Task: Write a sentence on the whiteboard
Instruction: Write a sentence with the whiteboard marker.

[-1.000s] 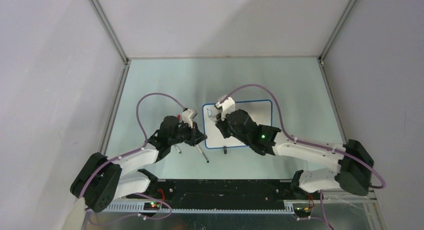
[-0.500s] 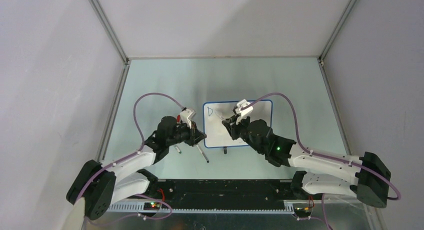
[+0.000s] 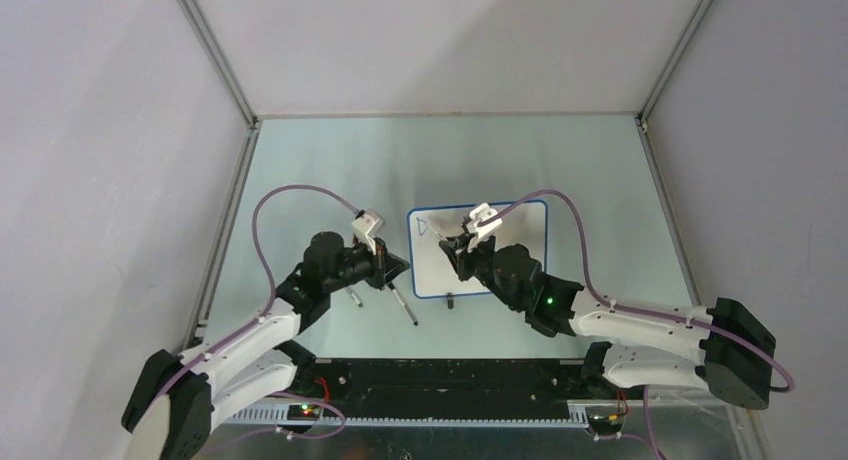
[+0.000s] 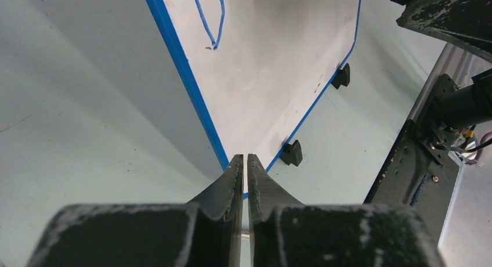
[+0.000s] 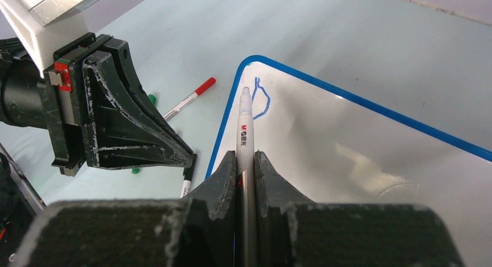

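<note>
starting is about all that has been done: one blue letter, a looped "d", sits at the far left corner of the whiteboard, which stands tilted mid table with no other writing. the right gripper clamps a marker, tip just beside that letter. the left gripper has its jaws all but closed at the board's near left corner; whether they nip the rim i cannot tell. nearly the whole sentence is left, i judge.

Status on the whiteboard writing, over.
Left gripper shut, tips at near-left corner of whiteboard. Right gripper shut on marker; sentence barely begun, one blue stroke. Loose pens beside board, not blocking.
</note>
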You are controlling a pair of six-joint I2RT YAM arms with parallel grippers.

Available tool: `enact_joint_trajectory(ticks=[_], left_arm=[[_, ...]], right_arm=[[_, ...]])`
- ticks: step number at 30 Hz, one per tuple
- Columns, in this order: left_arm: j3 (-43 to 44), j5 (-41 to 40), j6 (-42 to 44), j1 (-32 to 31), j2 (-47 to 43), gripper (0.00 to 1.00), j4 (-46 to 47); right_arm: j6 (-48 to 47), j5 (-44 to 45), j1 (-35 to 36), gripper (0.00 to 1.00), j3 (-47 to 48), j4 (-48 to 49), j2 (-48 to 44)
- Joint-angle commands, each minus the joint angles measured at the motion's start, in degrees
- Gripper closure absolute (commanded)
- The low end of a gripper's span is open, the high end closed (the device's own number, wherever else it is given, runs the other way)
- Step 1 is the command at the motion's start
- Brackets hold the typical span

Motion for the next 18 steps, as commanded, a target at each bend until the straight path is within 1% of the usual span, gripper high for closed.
enact_joint_trajectory(ticks=[1,4,7,11,14,16,18], left_arm=[[1.8,0.9,0.5,-0.3,-0.2,0.88,-0.4],[-0.7,1.4,-0.9,-0.3,-0.2,0.84,4.1],[-1.0,2.4,-1.8,-0.3,1.5,0.84,5.9],[-1.0,2.4,-2.1,-0.2,3.3,0.84,7.3],[-1.4,2.3,-1.7,-0.3,3.5,0.84,7.8],[-1.8,1.7,-1.2,-0.3,3.2,0.82,7.9],[-2.1,1.5,-1.0,-0.3,3.3,0.75,8.4]], right_arm=[[-3.3,1.9,0.3,1.0,0.1,5.2,1.0],[-4.4,2.0,0.4,1.0,0.9,4.7,0.2],[-3.9,2.9,0.4,1.0,4.4,-0.1,-2.0],[0.2,4.4,0.3,1.0,9.7,-4.6,-4.4],[3.4,4.6,-0.2,1.0,13.2,-5.2,-5.0],[3.6,5.0,-0.5,1.0,14.6,-4.8,-4.7],[4.0,5.3,-1.0,1.0,15.6,-5.0,-4.4]])
